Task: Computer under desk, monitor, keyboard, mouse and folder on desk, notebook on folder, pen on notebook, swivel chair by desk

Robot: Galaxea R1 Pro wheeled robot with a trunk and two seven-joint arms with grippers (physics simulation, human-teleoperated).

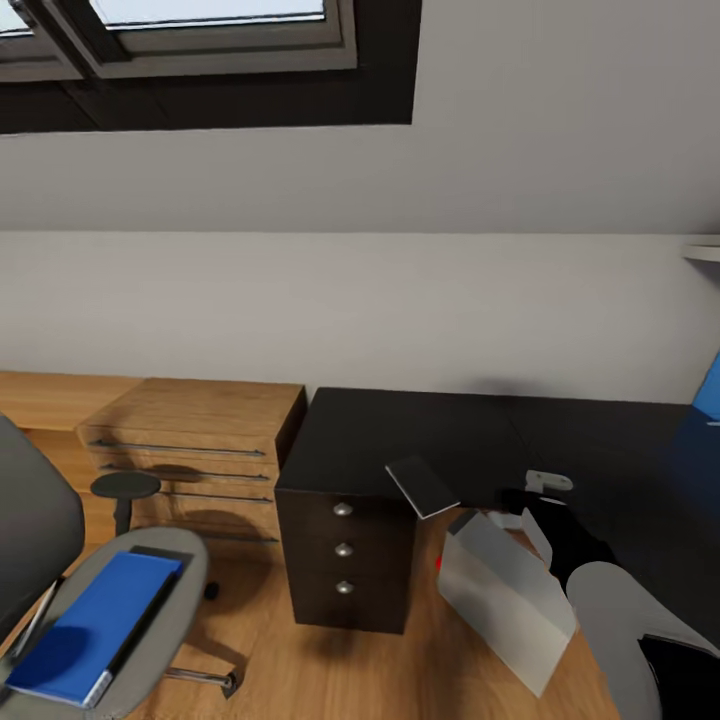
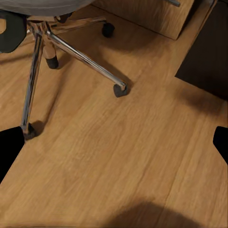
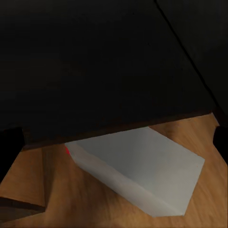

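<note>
Taking the desk (image 1: 400, 430) as the landmark: far to its left, at the head view's edge, stands the swivel chair (image 1: 40, 520), its grey seat carrying the blue folder (image 1: 95, 625), which lies flat with a thin dark strip along its right edge. The left wrist view looks down on the wooden floor (image 2: 118, 156) and the chair's chrome base (image 2: 71, 47) with its dark casters; the left gripper (image 2: 114, 147) appears as two dark fingertips at opposite edges of that picture, wide apart and holding nothing. Between the chair and the desk, against the wall, sits a light-wood dresser (image 1: 190, 440) with long bar handles. The desk's dark drawer unit (image 1: 345, 550), with three round knobs, forms its left end. On the black top near the front edge, just right of the drawers, lies the notebook (image 1: 422, 486), a small dark rectangle with a pale edge, overhanging the edge slightly. Below that edge the computer (image 1: 505, 600) stands on the floor, a light grey box turned at an angle, partly tucked under the desk; the right wrist view shows it under the desktop's front lip. The right gripper (image 1: 530, 500) hovers near the desk's front edge above the computer; I cannot tell whether its fingers are apart or together. At the desk's far right end a blue panel (image 1: 708, 390) shows.
</note>
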